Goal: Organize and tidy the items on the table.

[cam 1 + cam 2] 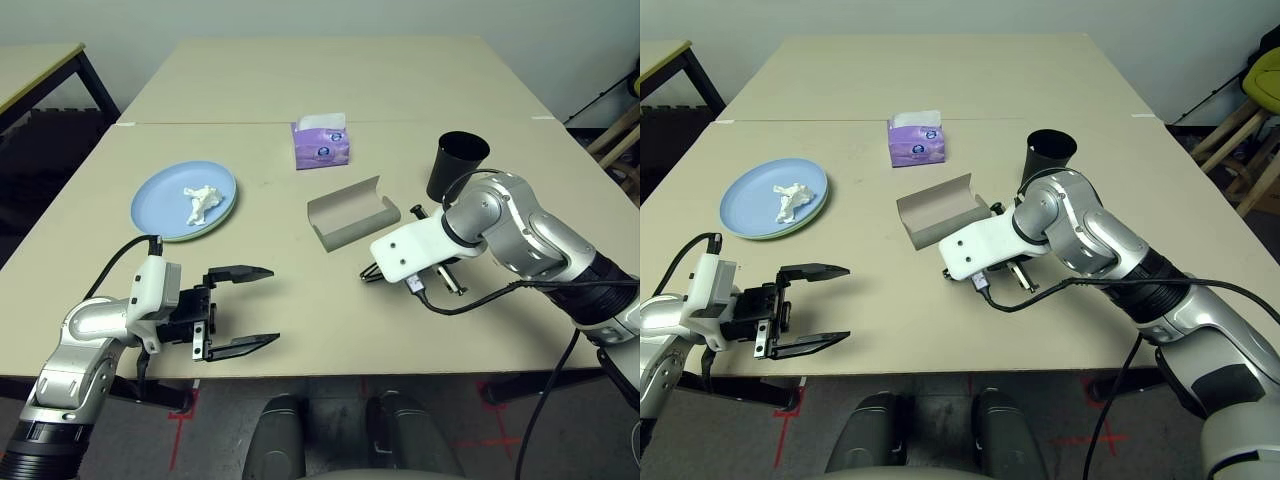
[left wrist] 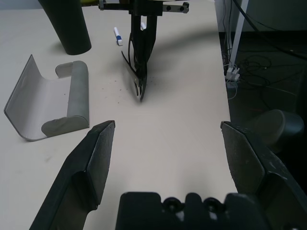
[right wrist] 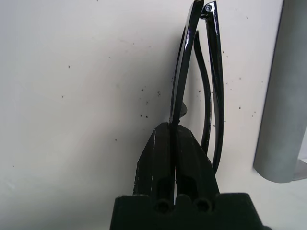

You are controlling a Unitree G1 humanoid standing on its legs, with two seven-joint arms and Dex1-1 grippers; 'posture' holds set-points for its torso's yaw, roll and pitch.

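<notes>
The right arm reaches in from the right side over the table [image 1: 300, 330], its silver forearm bent inward and its wrist tipped steeply downward near the middle of the tabletop. Its right gripper [image 3: 173, 125] has both fingers pressed together on the black sunglasses [image 3: 201, 81], pinching the frame at one edge, so that the folded glasses hang below the fingertips (in the left wrist view they dangle just above the tabletop). The grey oblong glasses case [image 1: 352, 212] lies open on the table just beside that gripper, toward the robot's left, and the black cup [image 1: 456, 166] stands upright behind the arm. One white marker pen [image 2: 117, 36] lies by the cup.

The left arm rests low at the near left corner, forearm angled up from the edge, its wrist turned so the left gripper [image 1: 255, 308] points level across the table toward the right. Its fingers are spread wide with nothing between them.

The light blue plate [image 1: 160, 200] sits on the pale green plate [image 1: 196, 236] at the left, holding the crumpled white tissue [image 1: 200, 201]. The purple tissue box [image 1: 321, 143] stands farther back.
</notes>
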